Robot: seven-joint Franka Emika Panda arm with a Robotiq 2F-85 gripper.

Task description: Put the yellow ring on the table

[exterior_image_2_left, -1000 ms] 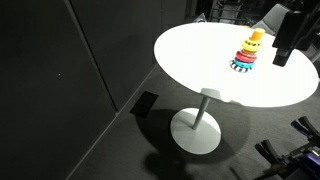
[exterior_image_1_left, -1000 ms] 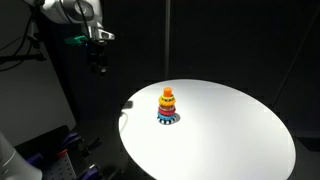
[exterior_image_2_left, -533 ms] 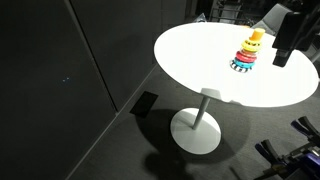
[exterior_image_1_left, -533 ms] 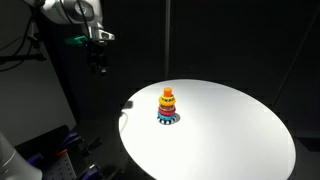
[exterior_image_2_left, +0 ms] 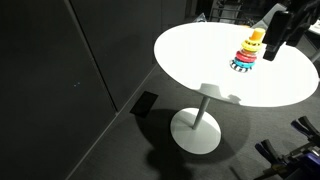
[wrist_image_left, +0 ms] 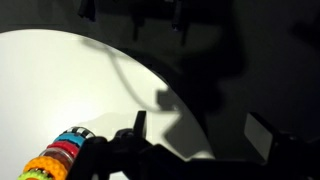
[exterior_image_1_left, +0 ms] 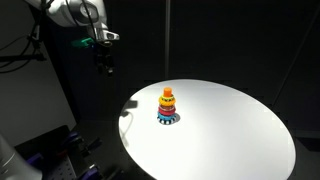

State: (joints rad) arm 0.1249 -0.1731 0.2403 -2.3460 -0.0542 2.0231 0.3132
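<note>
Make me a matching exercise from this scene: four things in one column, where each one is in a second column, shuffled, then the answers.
Things:
1. tiny yellow plastic ring
2. large round white table
3. robot's dark gripper
4. wide blue plastic ring

Places:
A. low on the toy stack
B. up in the air, touching nothing
C. carries the whole toy stack
D. near the top of the toy stack

Pairs: 1-D, 2-C, 3-B, 4-A
</note>
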